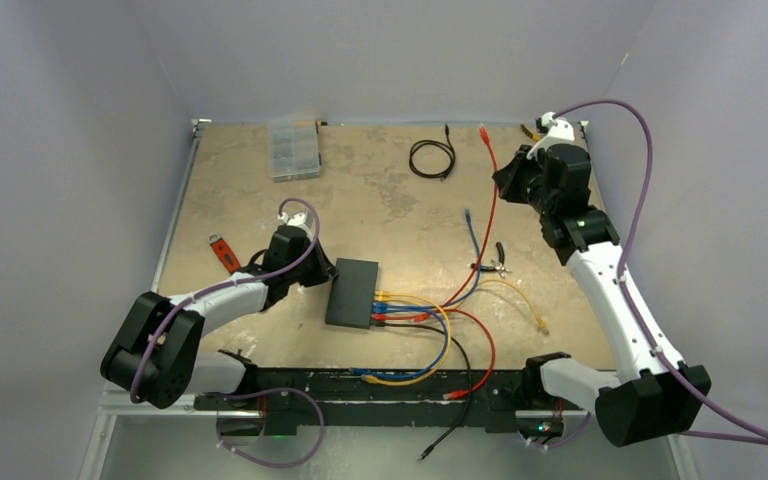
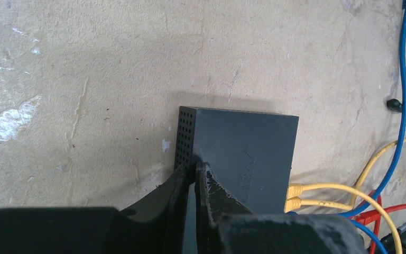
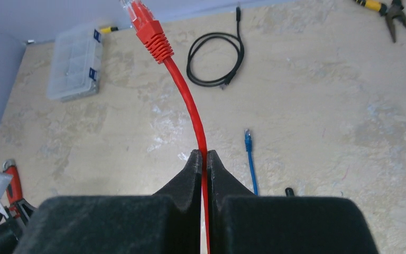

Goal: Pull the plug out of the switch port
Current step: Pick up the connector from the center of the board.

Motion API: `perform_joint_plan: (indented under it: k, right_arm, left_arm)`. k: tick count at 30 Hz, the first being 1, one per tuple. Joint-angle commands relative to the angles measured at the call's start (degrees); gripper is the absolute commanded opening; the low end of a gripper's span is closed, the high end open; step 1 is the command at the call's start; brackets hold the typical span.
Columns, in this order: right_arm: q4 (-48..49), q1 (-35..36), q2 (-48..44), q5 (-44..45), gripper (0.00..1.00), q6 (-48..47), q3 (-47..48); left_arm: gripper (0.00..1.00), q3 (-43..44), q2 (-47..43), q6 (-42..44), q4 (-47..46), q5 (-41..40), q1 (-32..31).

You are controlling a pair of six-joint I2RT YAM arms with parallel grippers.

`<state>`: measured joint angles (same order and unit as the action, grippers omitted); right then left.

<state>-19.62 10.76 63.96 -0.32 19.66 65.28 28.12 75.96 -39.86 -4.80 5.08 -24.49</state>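
By far edge, red plug (image 3: 144,24) pts farward, cable (image 3: 190,106) pinched in R jaws.

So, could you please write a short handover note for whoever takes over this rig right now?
Left gripper: nearly shut, tips on the switch at its far left corner.
Right gripper: shut on the red cable, raised over the table at its far right.
Done: the red plug hangs free, clear of the switch.
Left: probably set the cable down and release; the yellow cables sit in their ports.
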Motion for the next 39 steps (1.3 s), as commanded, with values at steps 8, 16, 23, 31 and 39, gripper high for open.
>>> perform_joint_plan:
  k: [8, 16, 23, 31, 39]
  right_arm:
    - [2.8, -0.4, -6.5, 6.7, 0.00, 0.5, 6.4]
    - [3.5, -0.4, -6.0, 5.3, 0.00, 0.5, 9.2]
    - [3.3, -0.3, -3.4, 9.4, 0.00, -1.3, 12.5]
    - [3.0, -0.4, -2.2, 17.3, 0.00, -2.9, 17.5]
    - [3.7, -0.4, -3.5, 23.0, 0.00, -4.0, 18.4]
  left_arm:
    - [0.10, -2.3, 2.1, 2.4, 7.7, -3.7, 0.4]
    - [0.10, -2.2, 2.1, 2.4, 7.6, -3.5, 0.4]
    - [0.10, -2.3, 1.8, 2.4, 7.9, -3.6, 0.4]
    - [0.10, -2.4, 1.9, 2.2, 7.8, -3.8, 0.4]
    - [0.10, -2.0, 2.6, 2.3, 7.7, -3.7, 0.4]
